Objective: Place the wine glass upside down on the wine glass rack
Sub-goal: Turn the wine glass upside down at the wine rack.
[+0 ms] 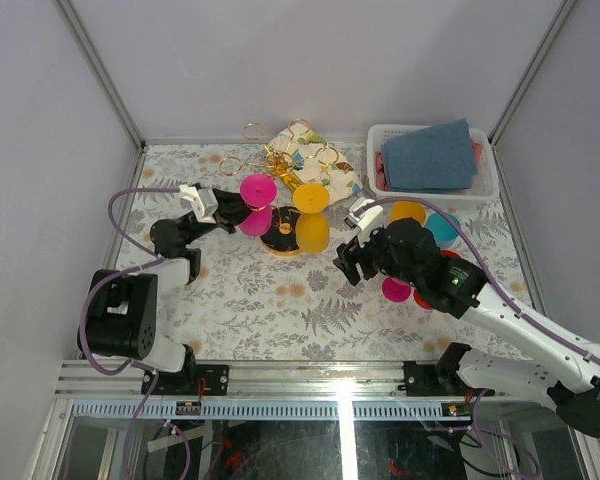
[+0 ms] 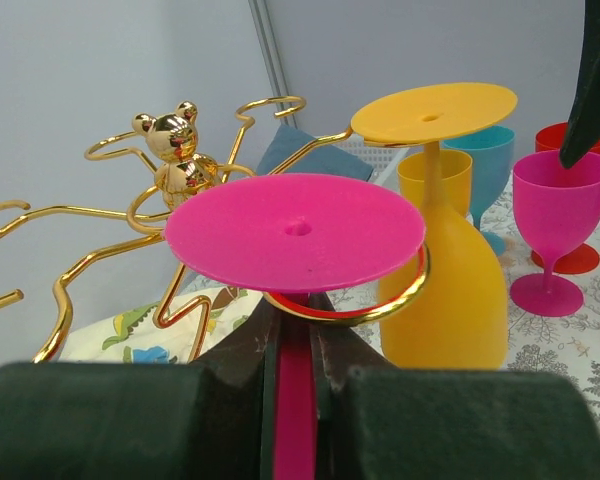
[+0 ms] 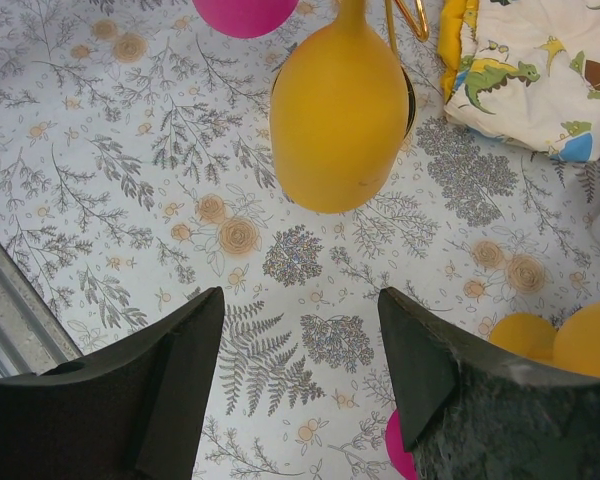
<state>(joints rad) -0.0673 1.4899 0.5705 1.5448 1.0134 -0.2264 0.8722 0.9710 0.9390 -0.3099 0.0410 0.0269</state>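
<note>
Over on the left, the left arm's fingers (image 2: 238, 350) are clamped on the stem of the upturned pink wine glass (image 2: 295, 230), its foot just above a curled loop of the gold wine glass rack (image 2: 177, 170). Beside it hangs a yellow glass (image 2: 445, 300). The right arm's fingers (image 3: 180, 370) stand apart above the table (image 3: 130, 150).

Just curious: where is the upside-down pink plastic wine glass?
Overhead view, left of centre: the pink wine glass sits in the left gripper at the gold wire rack, beside the hanging yellow plastic glass.
</note>
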